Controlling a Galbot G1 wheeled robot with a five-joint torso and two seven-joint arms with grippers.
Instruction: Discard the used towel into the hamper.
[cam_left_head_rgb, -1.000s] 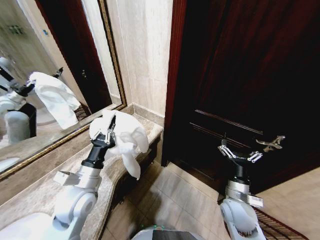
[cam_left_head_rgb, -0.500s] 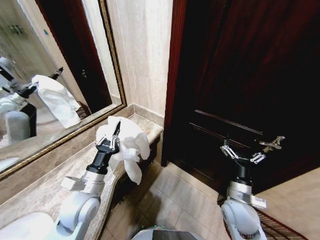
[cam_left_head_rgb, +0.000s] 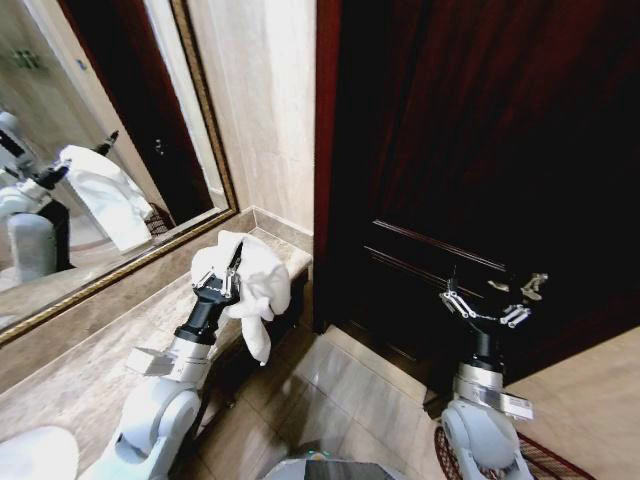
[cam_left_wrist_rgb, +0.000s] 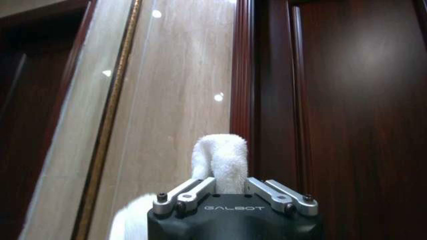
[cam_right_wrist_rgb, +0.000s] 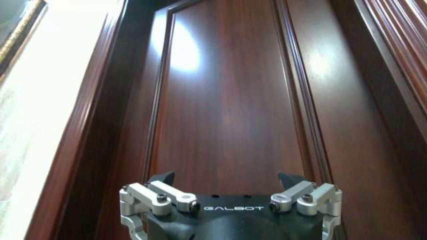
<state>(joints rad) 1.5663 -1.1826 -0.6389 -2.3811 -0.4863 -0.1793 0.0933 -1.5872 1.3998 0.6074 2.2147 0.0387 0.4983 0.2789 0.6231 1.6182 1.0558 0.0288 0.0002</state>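
Observation:
The used white towel (cam_left_head_rgb: 258, 290) hangs bunched from my left gripper (cam_left_head_rgb: 228, 272), which is shut on it just above the end of the marble counter (cam_left_head_rgb: 110, 350). In the left wrist view a fold of the towel (cam_left_wrist_rgb: 220, 157) sticks up between the shut fingers of the left gripper (cam_left_wrist_rgb: 230, 186). My right gripper (cam_left_head_rgb: 486, 306) is held up in front of the dark door, open and with nothing in it; the right wrist view shows the right gripper (cam_right_wrist_rgb: 227, 179) with its jaws spread wide. The hamper (cam_left_head_rgb: 562, 462), a dark reddish-brown wire rim, peeks out on the floor behind my right arm.
A gold-framed mirror (cam_left_head_rgb: 90, 180) over the counter reflects my arm and the towel. A dark wooden door (cam_left_head_rgb: 470, 140) with a metal handle (cam_left_head_rgb: 528, 286) faces me. Beige floor tiles (cam_left_head_rgb: 350, 400) lie between the arms. A white sink (cam_left_head_rgb: 35, 455) is at the near left.
The whole picture has slid left, so the camera has turned right. My left gripper still holds the towel, now slightly farther off the counter's end. The right arm is unchanged.

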